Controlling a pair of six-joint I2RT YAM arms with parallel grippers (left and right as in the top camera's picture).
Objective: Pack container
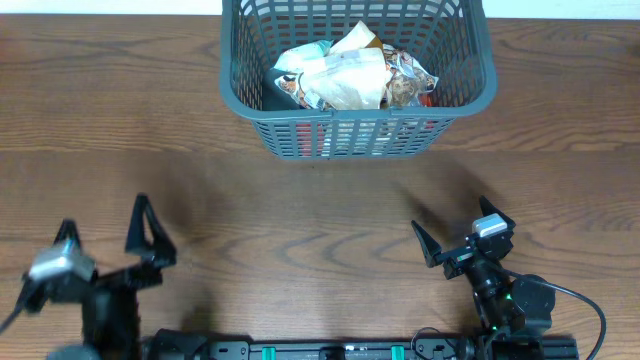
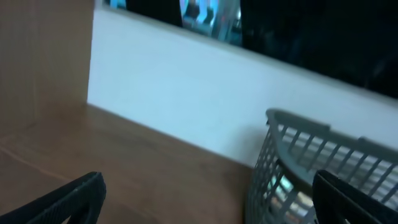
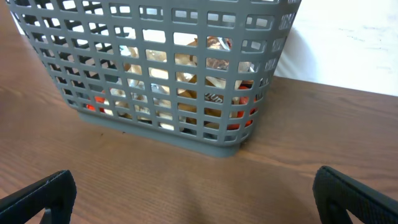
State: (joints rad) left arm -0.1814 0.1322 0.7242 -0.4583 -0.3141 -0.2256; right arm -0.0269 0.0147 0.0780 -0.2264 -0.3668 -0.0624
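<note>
Overhead showed the container (image 1: 355,140) at the far middle of the surface (image 1: 300,220), with packets (image 1: 345,75) heaped inside and none loose outside it. The left hand (image 1: 105,228) and right hand (image 1: 457,232) sat at the near edge, well apart from it, fingers spread and empty. Packing looked finished, so the sound move was keeping both hands clear of the rim. The right wrist view showed red packets (image 3: 93,107) low behind the lattice. The blurred left wrist view gave perhaps one container corner.

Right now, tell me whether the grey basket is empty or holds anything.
Holds things: crumpled packets lie piled in the basket, also showing through its lattice wall in the right wrist view.
</note>
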